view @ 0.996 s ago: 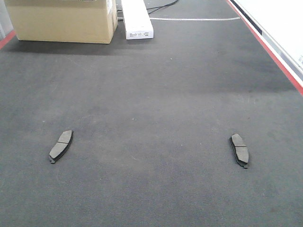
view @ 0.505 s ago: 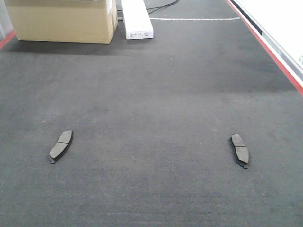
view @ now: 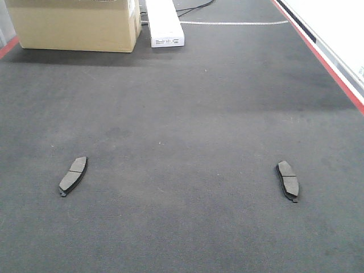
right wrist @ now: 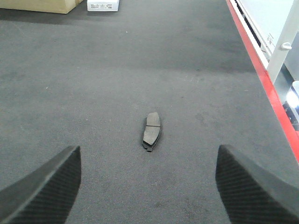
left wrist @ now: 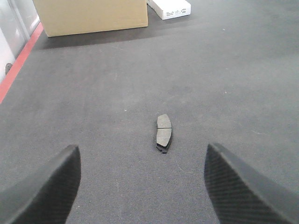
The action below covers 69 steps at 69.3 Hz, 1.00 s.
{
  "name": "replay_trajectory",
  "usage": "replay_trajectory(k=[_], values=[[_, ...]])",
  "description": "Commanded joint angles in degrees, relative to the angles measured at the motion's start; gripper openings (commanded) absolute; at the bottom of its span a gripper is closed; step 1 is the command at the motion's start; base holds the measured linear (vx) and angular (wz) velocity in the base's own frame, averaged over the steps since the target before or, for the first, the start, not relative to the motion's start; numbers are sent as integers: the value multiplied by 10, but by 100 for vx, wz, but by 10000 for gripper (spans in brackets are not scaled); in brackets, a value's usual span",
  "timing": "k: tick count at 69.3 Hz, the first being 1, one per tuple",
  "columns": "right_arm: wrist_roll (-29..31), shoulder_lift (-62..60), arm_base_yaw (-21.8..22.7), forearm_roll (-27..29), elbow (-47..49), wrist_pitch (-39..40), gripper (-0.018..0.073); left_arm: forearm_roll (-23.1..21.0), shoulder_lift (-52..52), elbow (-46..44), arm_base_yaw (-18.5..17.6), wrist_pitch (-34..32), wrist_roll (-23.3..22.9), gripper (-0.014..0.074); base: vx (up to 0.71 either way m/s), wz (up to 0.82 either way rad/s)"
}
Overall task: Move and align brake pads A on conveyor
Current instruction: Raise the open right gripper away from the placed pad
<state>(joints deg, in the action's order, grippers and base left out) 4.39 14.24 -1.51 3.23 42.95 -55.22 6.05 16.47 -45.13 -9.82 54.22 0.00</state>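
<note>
front view: the wide matte dark grey textured conveyor belt fills the frame, with a red edge strip along its right side. two small flat dark grey curved oblong brake pads lie on it in the near half, well apart. the left-hand pad points its far end to the right and the right-hand pad points its far end to the left, so they are not parallel. each has a cross groove and a small tab at its near end. a darker rim under each might be a second pad beneath, but it is too small to tell. at the far end a tan cardboard box stands at the left, with a long white rectangular carton just beside it

left wrist view: the left gripper hangs above the belt with its black textured fingers spread wide and nothing between them. the left-hand pad lies flat on the conveyor just ahead, between the two fingers and touching neither. the cardboard box and white carton sit far beyond it

right wrist view: the right gripper is likewise wide apart and empty, its fingers low at either corner. the right-hand pad lies on the belt just ahead between them, clear of both, tilted slightly, with the red edge strip off to its right
</note>
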Motion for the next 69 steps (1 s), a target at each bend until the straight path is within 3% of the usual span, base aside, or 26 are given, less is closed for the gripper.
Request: replay_trajectory(k=[1, 69], values=[[3, -1, 2, 1, 2, 59, 562, 2, 8, -12, 2, -43, -4, 517, 0, 0], [3, -3, 2, -3, 2, 50, 562, 2, 8, -12, 2, -43, -4, 517, 0, 0]])
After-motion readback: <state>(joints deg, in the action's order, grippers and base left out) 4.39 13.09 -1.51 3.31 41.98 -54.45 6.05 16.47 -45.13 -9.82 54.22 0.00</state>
